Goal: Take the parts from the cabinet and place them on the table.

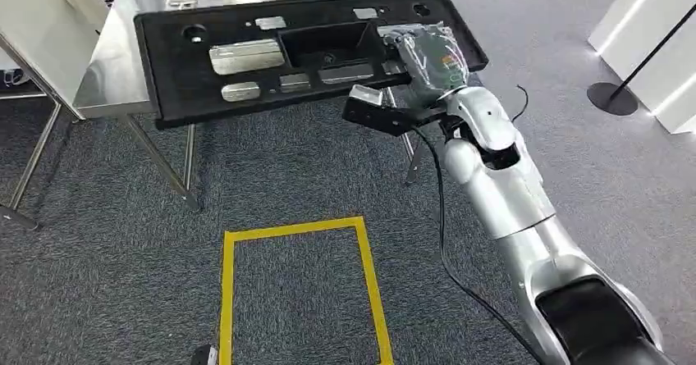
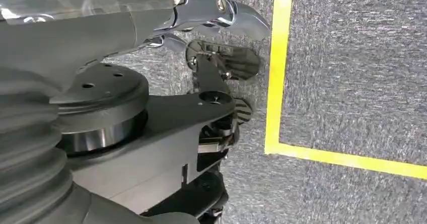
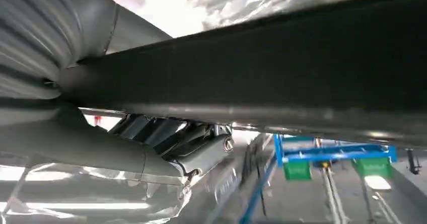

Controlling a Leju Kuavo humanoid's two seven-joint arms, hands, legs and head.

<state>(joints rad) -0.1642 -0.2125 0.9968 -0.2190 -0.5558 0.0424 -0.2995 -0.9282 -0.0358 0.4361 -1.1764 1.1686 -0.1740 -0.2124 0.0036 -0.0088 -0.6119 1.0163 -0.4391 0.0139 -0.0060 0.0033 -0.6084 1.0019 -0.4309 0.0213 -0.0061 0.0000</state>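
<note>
1. Gripping a long black moulded-plastic panel (image 1: 304,53) near its right end: the right hand (image 1: 427,57), wrapped in a crinkly clear film cover, fingers clamped over the panel's edge.
2. Showing a matte finish on the panel, with a deep rectangular recess at centre, round holes near both ends, and several cut-out openings through which the silver metal table shows.
3. Hanging tilted above the near edge of a brushed stainless-steel table (image 1: 115,70), most of its length overlapping the tabletop, right end jutting past the edge over the carpet; contact with the tabletop impossible to tell.
4. Extending up from lower right: a glossy silver right arm (image 1: 517,209), smooth rounded shells, thin black cable trailing alongside.
5. Lying on coarse grey looped carpet (image 1: 123,258): a yellow tape rectangle (image 1: 361,258), flat, sharp-cornered.
6. Seen in the right wrist view: the panel's dark underside (image 3: 262,68) crossing as a broad bar, grey ribbed cover pressed beside it.
7. Hanging over the carpet in the left wrist view: the left hand (image 2: 221,27), chrome-bright fingers near the yellow tape, curled in loosely, holding nothing.
</note>
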